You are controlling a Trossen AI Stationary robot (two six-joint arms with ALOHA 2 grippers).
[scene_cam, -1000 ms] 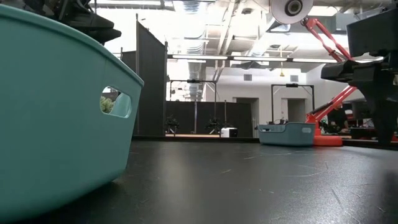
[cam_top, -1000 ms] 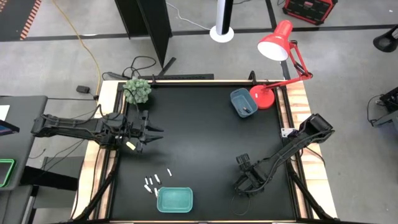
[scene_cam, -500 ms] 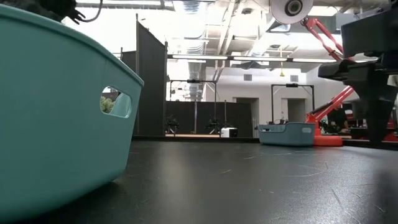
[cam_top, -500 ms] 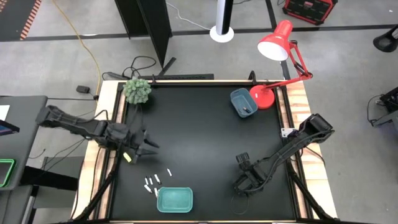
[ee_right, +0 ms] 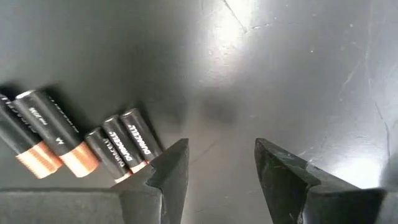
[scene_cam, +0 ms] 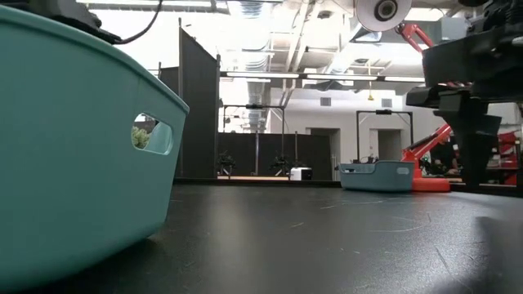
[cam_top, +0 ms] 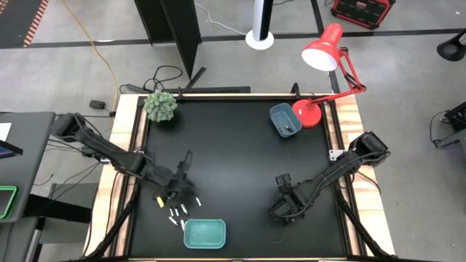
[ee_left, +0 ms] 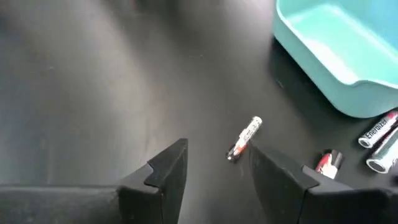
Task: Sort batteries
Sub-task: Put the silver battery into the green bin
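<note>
Several small silver-and-red batteries [cam_top: 180, 211] lie flat, loosely scattered on the black table just beside the teal tray. Five black, copper-ended batteries [ee_right: 74, 143] lie side by side elsewhere, touching.

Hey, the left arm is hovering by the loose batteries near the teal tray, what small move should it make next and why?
Probably ease the left tool slightly forward and down to straddle the single silver-and-red battery. Its fingers stand apart with nothing between them, and that battery lies alone on the black table just beyond the fingertips, apart from the teal tray.
</note>
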